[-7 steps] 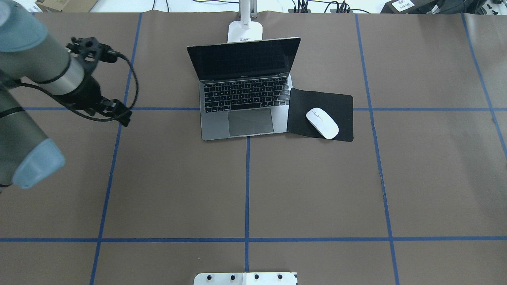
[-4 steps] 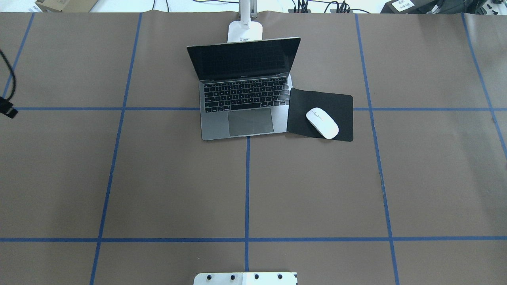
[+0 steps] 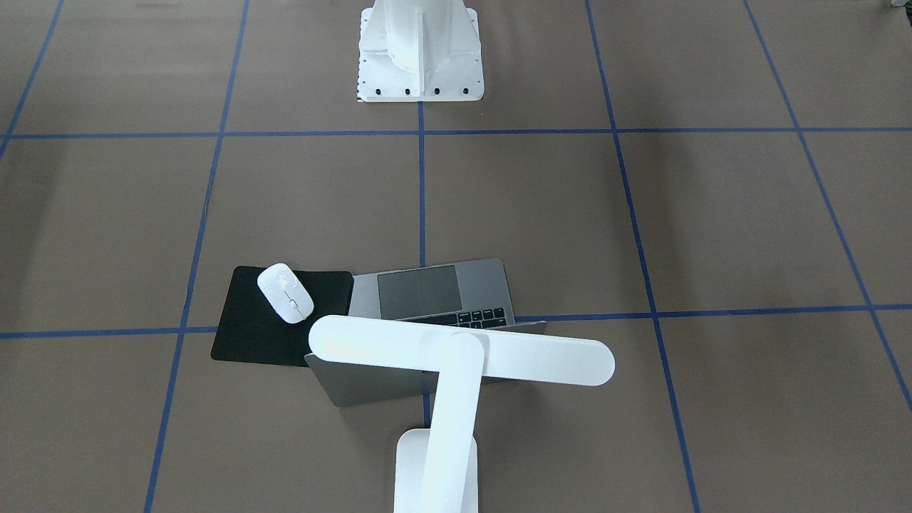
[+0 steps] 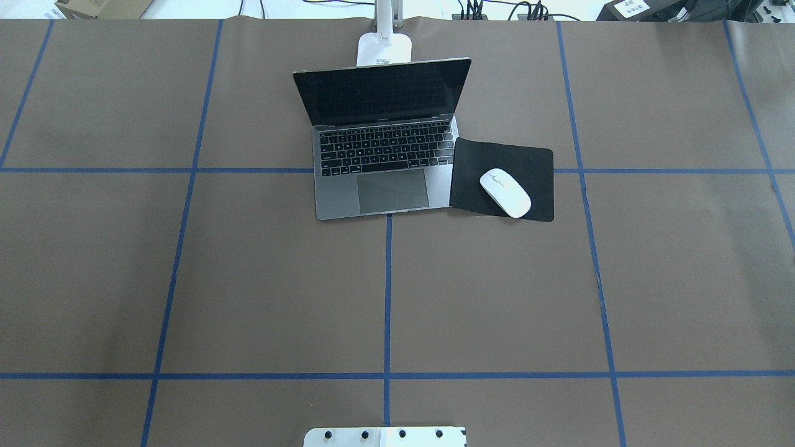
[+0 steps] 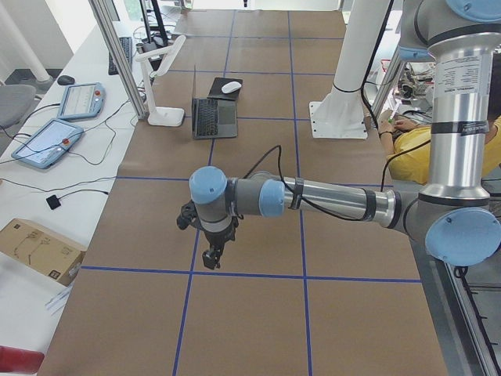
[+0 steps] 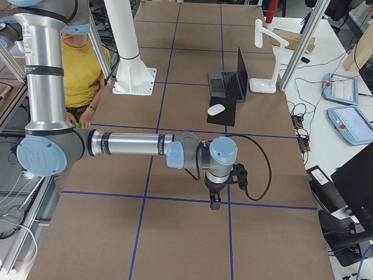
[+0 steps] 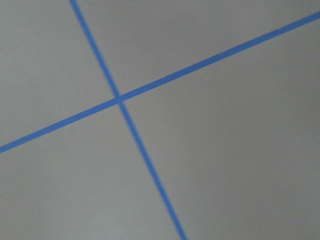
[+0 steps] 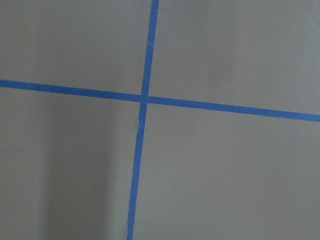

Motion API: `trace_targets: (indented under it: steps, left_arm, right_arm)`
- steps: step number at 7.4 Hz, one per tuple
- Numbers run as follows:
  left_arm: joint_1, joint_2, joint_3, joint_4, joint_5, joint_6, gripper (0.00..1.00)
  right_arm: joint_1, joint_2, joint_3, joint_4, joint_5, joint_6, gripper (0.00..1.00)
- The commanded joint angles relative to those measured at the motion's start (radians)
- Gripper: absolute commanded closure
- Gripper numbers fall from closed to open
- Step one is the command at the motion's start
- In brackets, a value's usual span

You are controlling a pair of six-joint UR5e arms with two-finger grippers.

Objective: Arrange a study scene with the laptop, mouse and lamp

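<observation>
Overhead exterior view first: got the laptop (image 4: 382,143) open near the 12 o'clock edge of the table (image 4: 248,279), lid up, screen dark, keyboard facing the robot. Spotted the lamp (image 4: 384,48) at the laptop's 12 o'clock, base flat on the brown cover just behind the lid. From the front-facing camera, can see its long bar head stretched across above the lid's top edge. Got a black mat (image 4: 503,180) butted up against the laptop's 3 o'clock side, with the mouse (image 4: 505,192) lying on it, tilted, toward the mat's 5 o'clock corner.

Now the fingers. Can only catch the left gripper (image 5: 211,254) in the exterior left view: pointing straight down over a tape cross (image 5: 194,272), nothing between the tips as far as visible. Looks well apart from the laptop, mouse and lamp, all of them way up at its 12 o'clock in that view. Same deal with the right gripper (image 6: 214,201) in the exterior right view: pointing down by a crossing of the blue lines, mouse and mat well apart at roughly its 12 o'clock, laptop and lamp further on at 1 o'clock.

Honestly can't tell whether either set of fingers is spread wide or pinched narrow, too small from those side cameras. Checked both wrist views too, just got brown cover and crossing blue tape.
</observation>
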Motion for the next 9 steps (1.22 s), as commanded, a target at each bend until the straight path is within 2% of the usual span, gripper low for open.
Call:
trace_targets:
  steps: [1, 2, 5, 7, 9]
  left_arm:
    - [-0.074, 0.032, 0.014, -0.019, 0.000, 0.012, 0.00]
    - [-0.077, 0.013, 0.011, -0.009, -0.004, 0.007, 0.00]
    - [-0.075, 0.007, -0.054, -0.012, -0.046, -0.265, 0.00]
    - [-0.075, 0.016, -0.040, -0.028, -0.095, -0.272, 0.00]
    - [-0.075, 0.016, -0.046, -0.060, -0.095, -0.270, 0.00]
  right_arm:
    - [0.000, 0.000, 0.001, 0.002, 0.000, 0.000, 0.00]
    - [0.000, 0.000, 0.002, 0.002, 0.000, 0.000, 0.00]
    - [0.000, 0.000, 0.004, 0.002, 0.000, 0.000, 0.00]
    - [0.000, 0.000, 0.004, 0.002, 0.000, 0.001, 0.00]
    - [0.000, 0.006, 0.014, 0.005, -0.003, -0.002, 0.00]
